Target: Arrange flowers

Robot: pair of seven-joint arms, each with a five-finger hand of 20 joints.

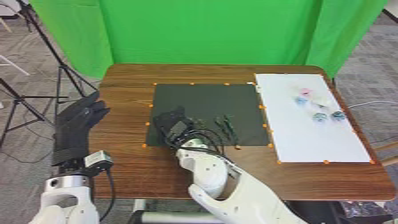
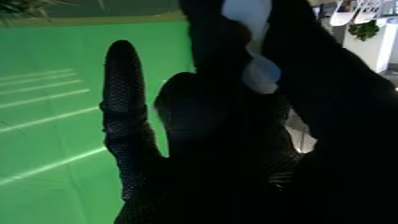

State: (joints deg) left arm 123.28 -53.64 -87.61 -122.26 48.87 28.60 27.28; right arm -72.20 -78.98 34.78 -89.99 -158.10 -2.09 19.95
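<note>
In the head view my right hand (image 1: 171,122) is over the left part of the dark mat (image 1: 182,95), its fingers relaxed and pointing away from the robot. Green stems (image 1: 228,126) lie on the mat just beside it. A pink flower (image 1: 306,92) and bluish flowers (image 1: 320,117) rest on the white sheet at the right. My left hand (image 1: 73,125) is at the table's left edge, nearly closed. In the right wrist view the right hand (image 2: 213,130) has mostly curled fingers; a pale white shape (image 2: 261,75) shows between them, and I cannot tell what it is.
The brown table (image 1: 124,170) carries the dark mat in its middle and the white sheet (image 1: 311,145) on the right, both edged with small orange marks. A green curtain (image 1: 213,30) hangs behind it. Black stands and a cable are at the left.
</note>
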